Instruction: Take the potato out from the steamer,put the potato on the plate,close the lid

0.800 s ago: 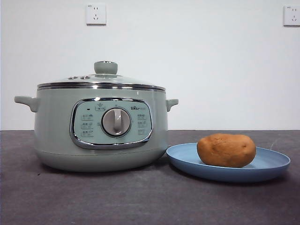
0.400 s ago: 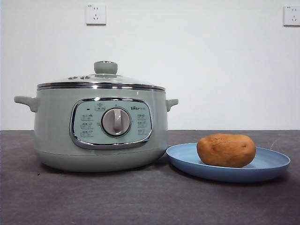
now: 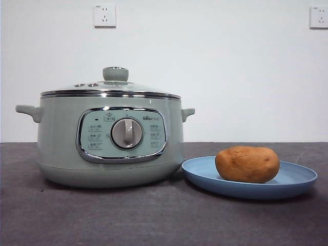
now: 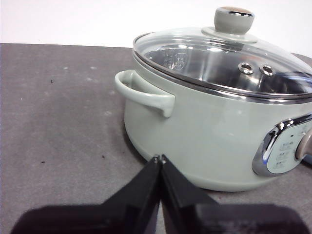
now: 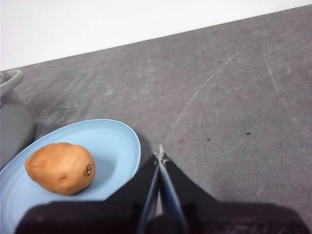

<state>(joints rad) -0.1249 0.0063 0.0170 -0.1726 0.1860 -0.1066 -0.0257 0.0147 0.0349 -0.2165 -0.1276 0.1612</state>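
Left wrist view shows the left claw [image 4: 159, 158] clenched and empty beside the steamer [image 4: 204, 131], whose lid [image 4: 219, 56] sits seated. Right claw [image 5: 160, 156], clenched too, hangs beside the plate [image 5: 114, 141] bearing the potato [image 5: 60, 167]; apparently both arms wait, work finished.

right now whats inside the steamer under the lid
Through the glass lid, the steamer shows only its shiny metal inner wall; its floor is hidden by the rim and reflections. The potato lies outside, on the plate.
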